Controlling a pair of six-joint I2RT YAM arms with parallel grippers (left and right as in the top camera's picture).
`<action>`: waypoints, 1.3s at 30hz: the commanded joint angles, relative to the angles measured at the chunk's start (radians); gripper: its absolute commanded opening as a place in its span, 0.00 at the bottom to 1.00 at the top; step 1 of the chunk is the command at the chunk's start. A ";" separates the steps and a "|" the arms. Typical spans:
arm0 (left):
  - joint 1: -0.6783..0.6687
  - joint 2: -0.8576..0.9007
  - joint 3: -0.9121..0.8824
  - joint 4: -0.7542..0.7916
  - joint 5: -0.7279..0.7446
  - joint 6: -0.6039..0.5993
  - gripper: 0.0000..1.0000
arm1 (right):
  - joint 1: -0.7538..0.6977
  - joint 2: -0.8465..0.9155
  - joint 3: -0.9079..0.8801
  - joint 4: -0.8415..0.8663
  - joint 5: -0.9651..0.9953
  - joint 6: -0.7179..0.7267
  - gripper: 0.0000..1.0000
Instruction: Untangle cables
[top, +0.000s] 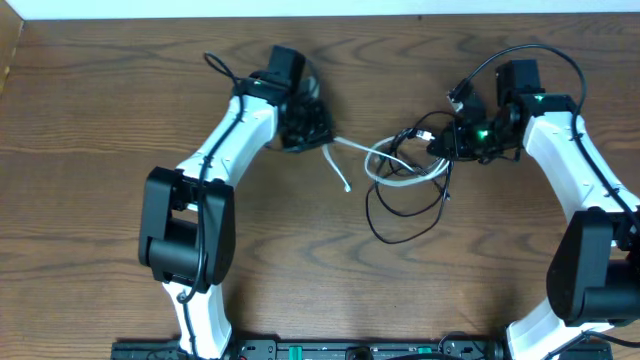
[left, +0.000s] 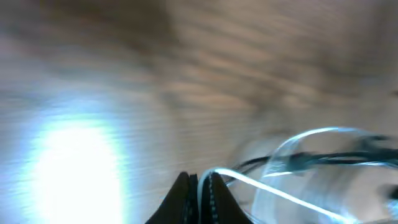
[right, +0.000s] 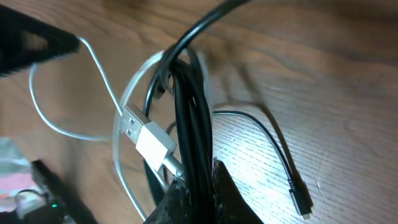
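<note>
Between left jaws: white cable (right: 149, 142), clamped. Right jaws pinch black cable (right: 189, 124). Both light, floppy; I'd grab near the ends.

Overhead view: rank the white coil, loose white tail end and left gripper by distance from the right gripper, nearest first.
1. white coil, right beside the right gripper, toward table centre.
2. loose white tail end, beyond the coil, mid-table.
3. left gripper, farthest, across the tangle.

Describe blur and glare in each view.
Overhead: sharp except for the blurred left gripper, and evenly lit, white cable and black cable both crisp. Left wrist: heavy blur, a bright glare patch on the table at lower left, cables smeared. Right wrist: fairly sharp, mild sheen on the table, upper left corner soft.
</note>
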 joint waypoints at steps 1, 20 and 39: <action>0.067 -0.083 0.012 -0.067 -0.233 0.151 0.07 | -0.033 -0.014 0.001 0.006 -0.086 -0.031 0.01; 0.030 -0.301 0.012 -0.254 -0.274 0.262 0.11 | 0.037 -0.014 0.001 0.041 -0.066 0.095 0.36; -0.068 -0.287 0.012 -0.219 -0.230 0.380 0.39 | -0.025 -0.014 0.001 0.038 0.159 0.311 0.43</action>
